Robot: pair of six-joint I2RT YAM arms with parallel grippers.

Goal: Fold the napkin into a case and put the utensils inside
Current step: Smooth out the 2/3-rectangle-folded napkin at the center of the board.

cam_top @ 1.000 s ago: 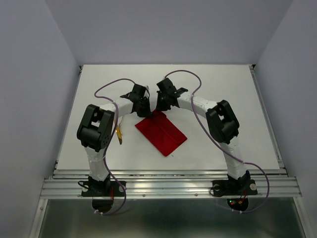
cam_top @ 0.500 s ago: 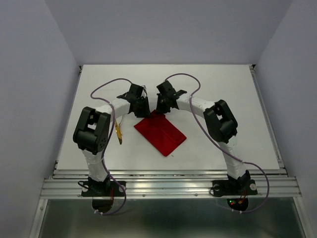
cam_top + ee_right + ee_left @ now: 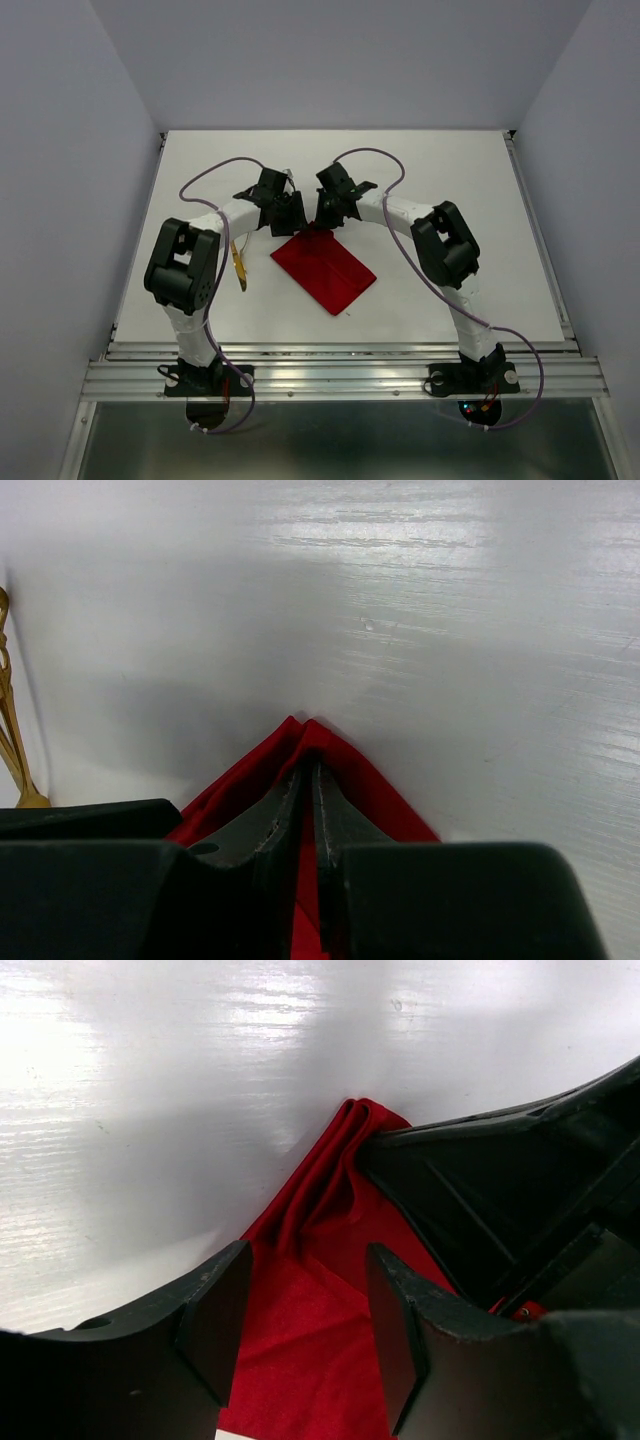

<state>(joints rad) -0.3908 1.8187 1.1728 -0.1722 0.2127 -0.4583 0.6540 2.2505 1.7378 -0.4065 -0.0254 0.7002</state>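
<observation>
Left claw (image 3: 308, 1280) gapes above the napkin (image 3: 325, 265), holding nothing; right claw (image 3: 308, 775) pinches its far corner. The utensils (image 3: 239, 265) lie alongside.

The soft cloth napkin (image 3: 324, 272) is a plain bright red with no pattern, shading darker in the creases between the black left jaws and at the corner between the black right jaws. Beneath both pairs of jaws the smooth table (image 3: 450, 200) is glossy white, streaked with pale glare. Left of the left jaws, the slim metal utensils (image 3: 239, 264) are shiny gold. The arms (image 3: 400, 212) are white with black joints and carry thin purple cables (image 3: 236, 160). The walls (image 3: 330, 60) are pale lavender-grey.
</observation>
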